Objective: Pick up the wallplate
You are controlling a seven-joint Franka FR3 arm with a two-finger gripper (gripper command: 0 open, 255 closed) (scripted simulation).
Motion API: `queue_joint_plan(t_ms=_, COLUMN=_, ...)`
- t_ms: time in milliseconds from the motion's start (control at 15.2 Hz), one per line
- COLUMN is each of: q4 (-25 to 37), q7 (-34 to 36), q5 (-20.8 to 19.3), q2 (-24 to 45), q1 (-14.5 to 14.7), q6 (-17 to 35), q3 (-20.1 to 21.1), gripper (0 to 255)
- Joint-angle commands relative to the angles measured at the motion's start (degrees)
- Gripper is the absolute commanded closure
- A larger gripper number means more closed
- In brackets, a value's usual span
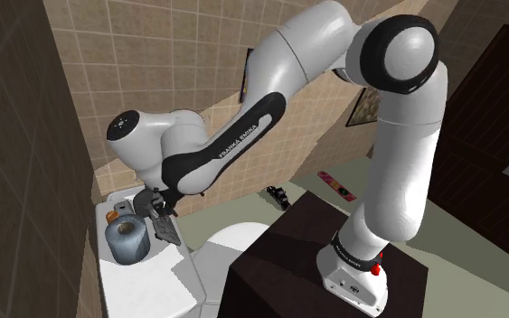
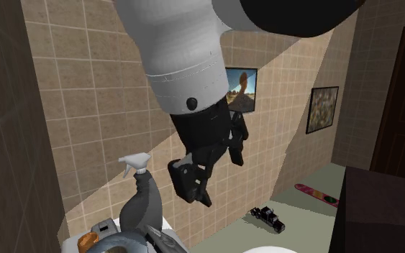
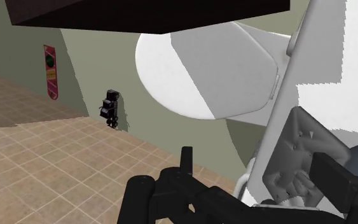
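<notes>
So, left to right on the white tank lid (image 1: 146, 282): a grey roll (image 1: 127, 240), then the wallplate (image 1: 168, 232), a grey plate just beside the roll and right under the gripper (image 1: 160, 214). The claw stands apart in the wrist view, with the plate between the tips, nearer one of them and not clamped. I'd centre on the plate's thin edge, drop straight, stay off the roll, then close and lift slowly, since a thin plate may twist out. I can't tell whether the plate lies flat or leans. The arm hides its upper end.
</notes>
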Motion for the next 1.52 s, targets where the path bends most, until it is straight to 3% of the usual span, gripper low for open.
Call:
queue_joint_plan(t_ms=0, q4=4.6, q7=3.1, q5=-3.2, q2=5.8, q1=2.8, q6=-1.6, q3=-1.3, gripper=0)
queue_joint_plan(t_ms=594, q4=27.6, q7=8.6, q5=-11.0, q2=28.9, q1=14.5, q6=-8.1, q3=-8.3, gripper=0)
queue_joint_plan(t_ms=1254, q4=29.9, q7=9.6, q5=-12.0, q2=33.6, q1=16.2, q6=-5.6, q3=-10.5, gripper=0)
queue_joint_plan(t_ms=1320, q4=30.8, q7=9.1, q5=-11.9, q2=33.8, q1=16.2, q6=-6.1, q3=-10.5, gripper=255)
queue_joint_plan(t_ms=1452, q4=30.1, q7=9.4, q5=-11.9, q2=33.5, q1=16.2, q6=-5.9, q3=-10.4, gripper=255)
